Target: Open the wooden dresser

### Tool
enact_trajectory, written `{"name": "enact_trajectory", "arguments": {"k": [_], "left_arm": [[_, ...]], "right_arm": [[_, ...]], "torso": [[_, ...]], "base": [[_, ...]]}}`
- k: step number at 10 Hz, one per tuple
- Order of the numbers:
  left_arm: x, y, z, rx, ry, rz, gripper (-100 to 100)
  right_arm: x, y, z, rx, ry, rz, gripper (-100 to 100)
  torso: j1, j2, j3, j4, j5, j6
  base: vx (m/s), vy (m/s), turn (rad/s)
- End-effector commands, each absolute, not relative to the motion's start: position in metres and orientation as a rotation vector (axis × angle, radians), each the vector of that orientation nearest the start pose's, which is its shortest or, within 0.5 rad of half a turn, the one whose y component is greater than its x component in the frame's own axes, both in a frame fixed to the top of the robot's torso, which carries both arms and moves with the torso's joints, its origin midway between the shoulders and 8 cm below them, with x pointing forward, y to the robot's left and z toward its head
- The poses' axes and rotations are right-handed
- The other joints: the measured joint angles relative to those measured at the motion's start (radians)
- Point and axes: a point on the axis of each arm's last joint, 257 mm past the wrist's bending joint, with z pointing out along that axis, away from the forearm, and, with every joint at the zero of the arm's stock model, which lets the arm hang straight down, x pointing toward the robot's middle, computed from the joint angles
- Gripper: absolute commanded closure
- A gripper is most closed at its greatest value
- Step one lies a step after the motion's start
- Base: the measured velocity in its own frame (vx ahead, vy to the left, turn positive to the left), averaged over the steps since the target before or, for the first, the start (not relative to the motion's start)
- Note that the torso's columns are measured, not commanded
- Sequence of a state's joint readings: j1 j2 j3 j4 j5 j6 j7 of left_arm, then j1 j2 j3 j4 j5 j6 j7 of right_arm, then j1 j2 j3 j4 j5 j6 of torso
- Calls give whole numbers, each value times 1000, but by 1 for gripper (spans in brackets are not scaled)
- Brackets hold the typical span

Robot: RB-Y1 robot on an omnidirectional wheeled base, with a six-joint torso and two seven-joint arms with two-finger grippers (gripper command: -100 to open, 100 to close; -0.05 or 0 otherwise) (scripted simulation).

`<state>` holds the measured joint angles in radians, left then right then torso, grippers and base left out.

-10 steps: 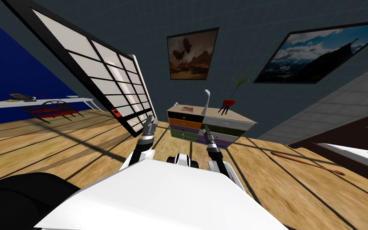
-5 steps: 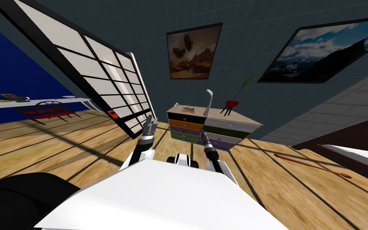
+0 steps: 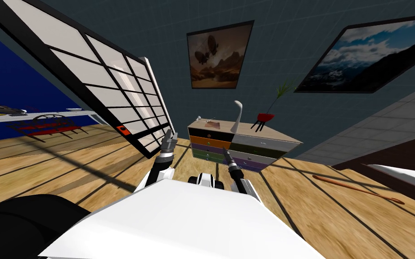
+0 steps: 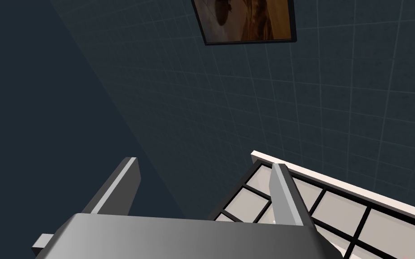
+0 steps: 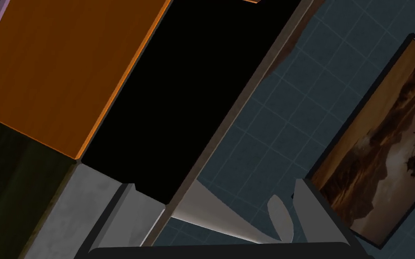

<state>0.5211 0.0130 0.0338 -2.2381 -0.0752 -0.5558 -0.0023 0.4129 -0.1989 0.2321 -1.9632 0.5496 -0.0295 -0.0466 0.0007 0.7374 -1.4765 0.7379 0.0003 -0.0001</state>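
Two grippers stood with fingers apart, nothing held: left gripper [image 3: 170, 137] at 11 o'clock, right gripper [image 3: 224, 151] at 12. The dresser [image 3: 247, 145] sat beyond at 12, drawers shut. Risk I judged: the right one pointed high and might miss the orange drawer [image 3: 209, 143] and knock the white vase [image 3: 238, 116].

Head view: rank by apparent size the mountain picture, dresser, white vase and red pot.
1. the mountain picture, though the view's edge cuts it off
2. the dresser
3. the white vase and the red pot look alike, so they are unranked
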Motion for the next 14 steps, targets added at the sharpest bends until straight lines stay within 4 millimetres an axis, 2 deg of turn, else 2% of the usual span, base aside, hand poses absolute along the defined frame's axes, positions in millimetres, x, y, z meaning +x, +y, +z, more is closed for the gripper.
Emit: {"name": "enact_trajectory", "arguments": {"k": [1, 2, 3, 4, 5, 7, 8, 9, 10, 12, 13, 14], "left_arm": [[341, 282, 9, -598, 673, -1214, 0], [341, 282, 9, -598, 672, -1214, 0], [341, 282, 9, -598, 672, -1214, 0], [341, 282, 9, -598, 673, -1214, 0], [341, 282, 9, -598, 672, -1214, 0], [341, 282, 9, -598, 672, -1214, 0], [341, 282, 9, -598, 672, -1214, 0], [341, 282, 9, -598, 673, -1214, 0], [341, 282, 9, -598, 672, -1214, 0], [341, 282, 9, -598, 672, -1214, 0], [341, 282, 9, -598, 672, -1214, 0], [341, 282, 9, -598, 673, -1214, 0]], "right_arm": [[426, -192, -260, 605, 1627, 741, -100], [426, -192, -261, 600, 1629, 732, -100], [425, -193, -285, 582, 1693, 663, -100], [425, -197, -287, 569, 1702, 628, -100], [423, -195, -307, 541, 1754, 577, -100], [423, -203, -311, 523, 1767, 511, -100], [420, -205, -330, 494, 1818, 445, -100], [420, -211, -332, 486, 1824, 403, -100], [417, -212, -350, 450, 1868, 343, -100], [416, -221, -350, 428, 1869, 280, -100], [413, -226, -368, 399, 1910, 209, -100], [412, -231, -367, 388, 1908, 174, -100]], "torso": [[1, -2, -1, -1, 0, 0], [0, 0, 0, 0, 0, 0], [-2, 4, 2, 1, -1, 0], [-1, 2, 2, 1, -1, 0], [-1, 1, 1, 0, 0, 0], [-1, -1, -1, 0, 0, 0], [-2, 2, 1, 0, -1, 0], [0, 0, 0, 0, 0, 0], [0, 0, 0, 0, 0, 0], [-1, 1, 0, 0, 0, 0], [-3, 3, 2, 1, -1, 0], [-2, 1, 1, 0, -1, 0]], "base": [[109, 65, -6], [38, 28, -2], [62, 44, -7], [72, 41, -5], [97, 61, -4], [75, 33, -1], [93, 47, 1], [87, 52, -2], [99, 72, 5], [65, 38, 1], [71, 33, 10], [73, 41, 7]]}}
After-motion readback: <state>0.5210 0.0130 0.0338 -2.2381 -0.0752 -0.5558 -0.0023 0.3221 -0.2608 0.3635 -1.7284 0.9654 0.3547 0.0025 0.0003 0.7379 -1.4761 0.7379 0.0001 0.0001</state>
